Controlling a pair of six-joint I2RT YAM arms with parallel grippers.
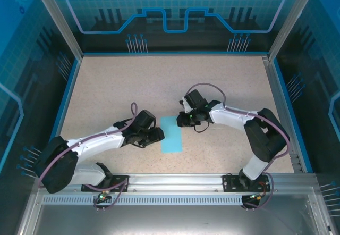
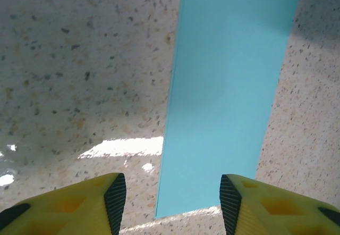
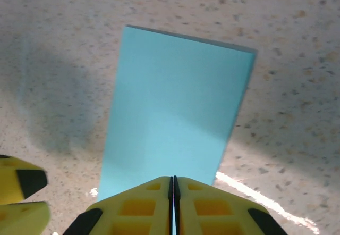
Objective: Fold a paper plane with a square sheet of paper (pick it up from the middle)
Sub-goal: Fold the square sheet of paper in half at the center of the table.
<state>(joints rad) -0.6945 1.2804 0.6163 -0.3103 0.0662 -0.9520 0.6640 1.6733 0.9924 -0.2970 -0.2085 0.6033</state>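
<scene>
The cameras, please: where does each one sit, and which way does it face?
Top external: above, behind the bases, looking down on table, paper, left arm, right arm.
Left wrist: low, facing along the paper; left gripper open.
Right wrist: low, facing along the paper; right gripper shut.
Shared: all three see the paper.

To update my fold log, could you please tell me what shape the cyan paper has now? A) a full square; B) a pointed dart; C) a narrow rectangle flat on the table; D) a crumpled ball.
C: the paper is a long narrow rectangle lying flat on the table, with straight edges and square corners.
</scene>
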